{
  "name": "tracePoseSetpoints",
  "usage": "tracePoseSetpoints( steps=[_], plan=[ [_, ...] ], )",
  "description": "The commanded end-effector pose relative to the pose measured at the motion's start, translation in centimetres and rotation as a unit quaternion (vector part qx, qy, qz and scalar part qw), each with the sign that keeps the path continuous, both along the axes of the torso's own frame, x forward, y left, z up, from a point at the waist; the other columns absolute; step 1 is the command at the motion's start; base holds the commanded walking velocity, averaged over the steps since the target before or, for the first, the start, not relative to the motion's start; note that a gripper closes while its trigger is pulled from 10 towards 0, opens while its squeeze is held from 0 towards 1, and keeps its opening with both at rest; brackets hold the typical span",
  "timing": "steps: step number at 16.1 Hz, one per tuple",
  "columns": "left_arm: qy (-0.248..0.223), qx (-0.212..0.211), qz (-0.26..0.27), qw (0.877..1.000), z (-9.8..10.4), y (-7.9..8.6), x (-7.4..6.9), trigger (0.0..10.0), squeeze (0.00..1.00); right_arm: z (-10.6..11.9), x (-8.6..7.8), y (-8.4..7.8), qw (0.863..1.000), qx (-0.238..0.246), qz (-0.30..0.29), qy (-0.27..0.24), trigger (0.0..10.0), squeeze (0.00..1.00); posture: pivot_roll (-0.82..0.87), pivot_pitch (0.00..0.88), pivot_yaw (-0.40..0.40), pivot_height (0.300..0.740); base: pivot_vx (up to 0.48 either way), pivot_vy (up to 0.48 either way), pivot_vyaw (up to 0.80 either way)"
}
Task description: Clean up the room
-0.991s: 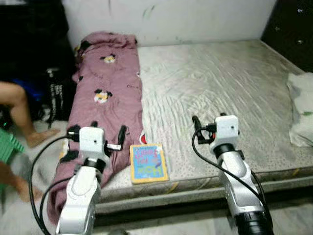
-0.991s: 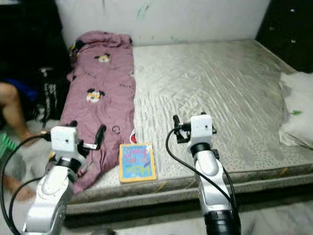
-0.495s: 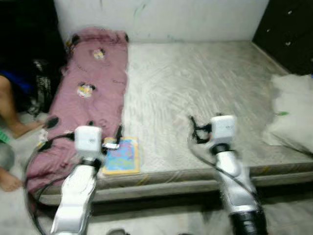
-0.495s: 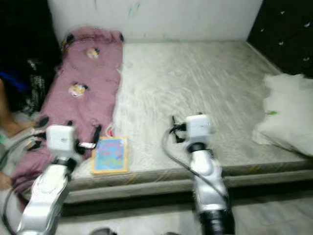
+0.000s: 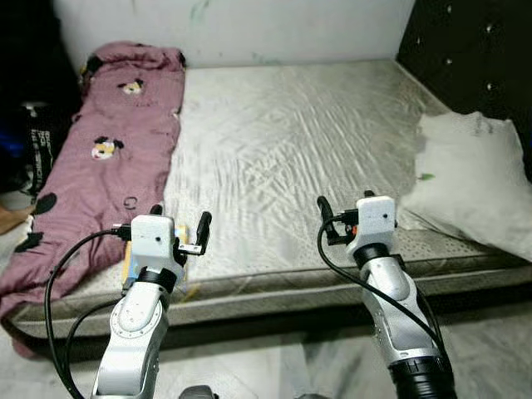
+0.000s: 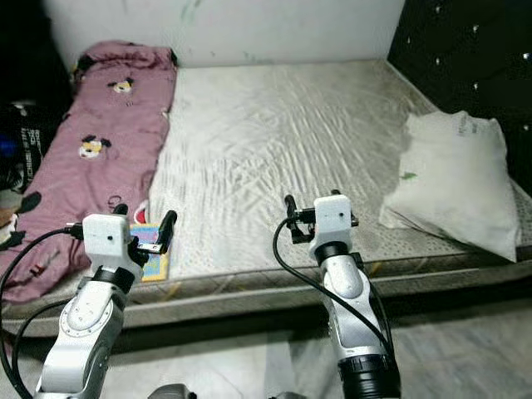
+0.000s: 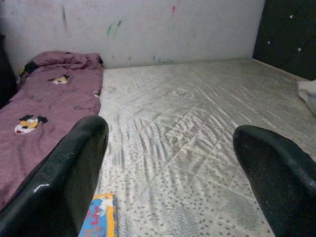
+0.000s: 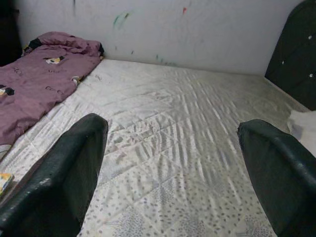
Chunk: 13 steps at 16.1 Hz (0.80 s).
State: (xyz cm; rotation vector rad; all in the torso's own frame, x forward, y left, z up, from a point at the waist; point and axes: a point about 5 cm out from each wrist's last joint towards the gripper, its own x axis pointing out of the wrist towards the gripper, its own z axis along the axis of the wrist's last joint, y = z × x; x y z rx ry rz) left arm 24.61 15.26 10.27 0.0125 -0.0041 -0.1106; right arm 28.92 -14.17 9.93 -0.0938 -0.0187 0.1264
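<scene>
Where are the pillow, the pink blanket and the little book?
pillow [image 6: 453, 179], right eye view, middle of its white cover.
pink blanket [image 5: 96, 170], left eye view, middle stretch.
book [image 6: 152, 259], right eye view, visible cover corner.

book: mostly hidden behind the left gripper; only a colourful corner shows at the mattress edge, cover print too small to read
blanket: its lower end runs out past the picture's left edge
pillow: far corner cut off by the right edge
dark things by the wall: in shadow, cannot tell what they are
headboard: cut off by the top and right edges
</scene>
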Motion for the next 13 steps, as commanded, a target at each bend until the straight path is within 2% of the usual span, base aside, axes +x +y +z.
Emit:
tracePoseSetpoints(
  steps=[1, 6, 13],
  plan=[
    [-0.008, 0.003, 0.005, 1.000, 0.37, 0.41, 0.16, 10.0, 0.00, 0.46, 0.27, 0.38, 1.000, -0.001, 0.008, -0.009, 10.0, 0.00, 0.06, 0.000, -0.005, 0.740, 0.000, 0.000, 0.00],
    [-0.017, -0.003, -0.003, 1.000, 0.56, 0.29, 0.16, 10.0, 0.00, 0.51, 0.41, 0.39, 1.000, 0.000, 0.008, -0.011, 10.0, 0.00, 0.06, 0.000, -0.006, 0.740, 0.000, 0.000, 0.00],
    [-0.021, -0.005, -0.010, 1.000, 0.63, 0.20, 0.17, 10.0, 0.00, 0.60, 0.52, 0.31, 1.000, -0.001, 0.008, -0.014, 10.0, 0.00, 0.06, 0.000, -0.005, 0.740, 0.280, 0.000, 0.00]
  ],
)
